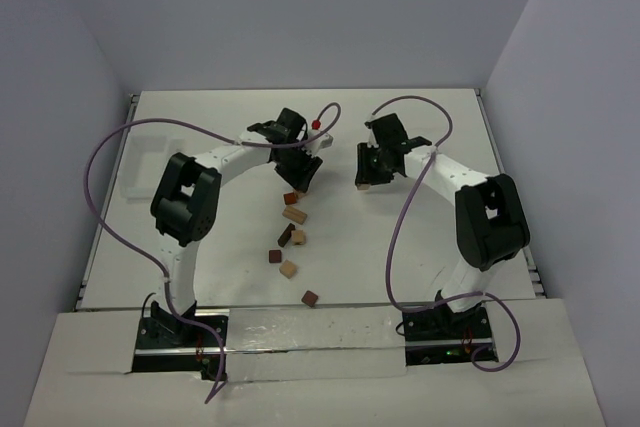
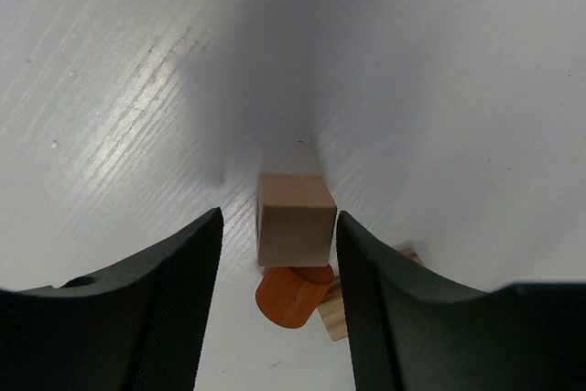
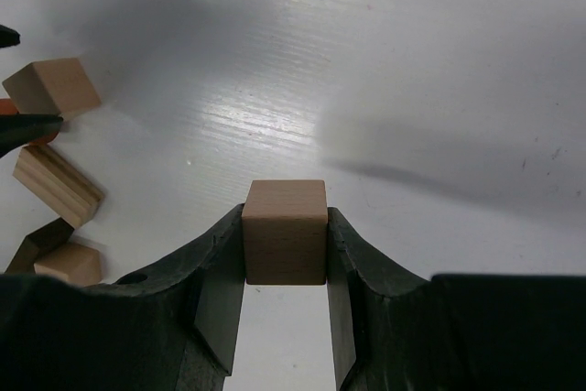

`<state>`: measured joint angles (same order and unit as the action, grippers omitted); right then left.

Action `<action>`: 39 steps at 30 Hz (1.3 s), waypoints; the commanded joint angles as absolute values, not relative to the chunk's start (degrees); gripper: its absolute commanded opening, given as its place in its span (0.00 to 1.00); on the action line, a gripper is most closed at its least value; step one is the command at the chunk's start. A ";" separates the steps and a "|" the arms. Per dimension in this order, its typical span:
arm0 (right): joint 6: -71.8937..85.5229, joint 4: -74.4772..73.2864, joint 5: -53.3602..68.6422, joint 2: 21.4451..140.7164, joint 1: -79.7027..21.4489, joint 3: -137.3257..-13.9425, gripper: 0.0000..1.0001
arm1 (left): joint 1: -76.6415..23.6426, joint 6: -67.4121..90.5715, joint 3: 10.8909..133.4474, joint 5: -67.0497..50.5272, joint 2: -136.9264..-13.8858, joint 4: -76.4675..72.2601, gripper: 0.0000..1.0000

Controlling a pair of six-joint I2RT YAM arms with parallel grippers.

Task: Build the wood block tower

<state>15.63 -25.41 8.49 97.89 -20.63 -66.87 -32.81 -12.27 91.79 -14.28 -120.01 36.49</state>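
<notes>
Left gripper (image 1: 298, 175) sat low over the worktop (image 1: 350, 247), jaws moderately wide either side of a tan cube (image 2: 293, 219). There was a clear gap on one side, while the other finger (image 2: 375, 299) was right at the cube's edge, so it had no grip. That cube seemed to sit next to a reddish-brown round block (image 2: 291, 295), with a pale bar (image 2: 334, 310) just beside it, so there was no tower yet. Across the way, the right gripper (image 1: 364, 182) was clamped on a second tan cube (image 3: 285, 231), pinched squarely between both fingers just above the white surface, a little apart from the other blocks. More loose wood blocks (image 1: 289, 268), tan and dark brown, trailed down the middle toward the arm bases.
</notes>
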 commanded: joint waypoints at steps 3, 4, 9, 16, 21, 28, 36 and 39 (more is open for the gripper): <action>16.61 -25.93 8.99 98.35 -18.20 -69.41 0.00 | -34.54 -15.20 92.43 -11.81 -121.14 36.44 0.51; 16.61 -25.95 9.07 98.22 -17.79 -69.35 0.00 | -34.69 -15.44 92.42 -11.82 -121.09 36.54 0.48; 16.66 -26.15 9.54 97.74 -16.25 -69.44 0.00 | -36.13 -16.48 91.44 -11.69 -120.32 36.96 0.35; 16.64 -26.37 10.05 97.08 -15.52 -69.49 0.00 | -38.45 -18.57 87.88 -11.29 -117.63 37.44 0.21; 16.47 -26.37 10.33 96.49 -15.15 -69.07 0.00 | -39.11 -20.26 82.53 -7.78 -115.10 36.69 0.15; 16.52 -26.46 10.81 96.59 -14.94 -69.34 0.00 | -39.02 -22.41 76.82 -5.71 -112.68 35.86 0.12; 16.47 -26.90 11.02 97.07 -14.94 -70.08 0.00 | -39.36 -23.53 70.01 -8.59 -107.87 36.37 0.08; 16.61 -26.98 11.34 97.47 -14.94 -70.40 0.00 | -39.99 -23.64 69.35 -8.79 -105.82 36.47 0.07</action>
<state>16.05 -26.70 10.63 97.89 -15.38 -67.62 -39.07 -22.09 72.13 -7.97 -107.26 32.43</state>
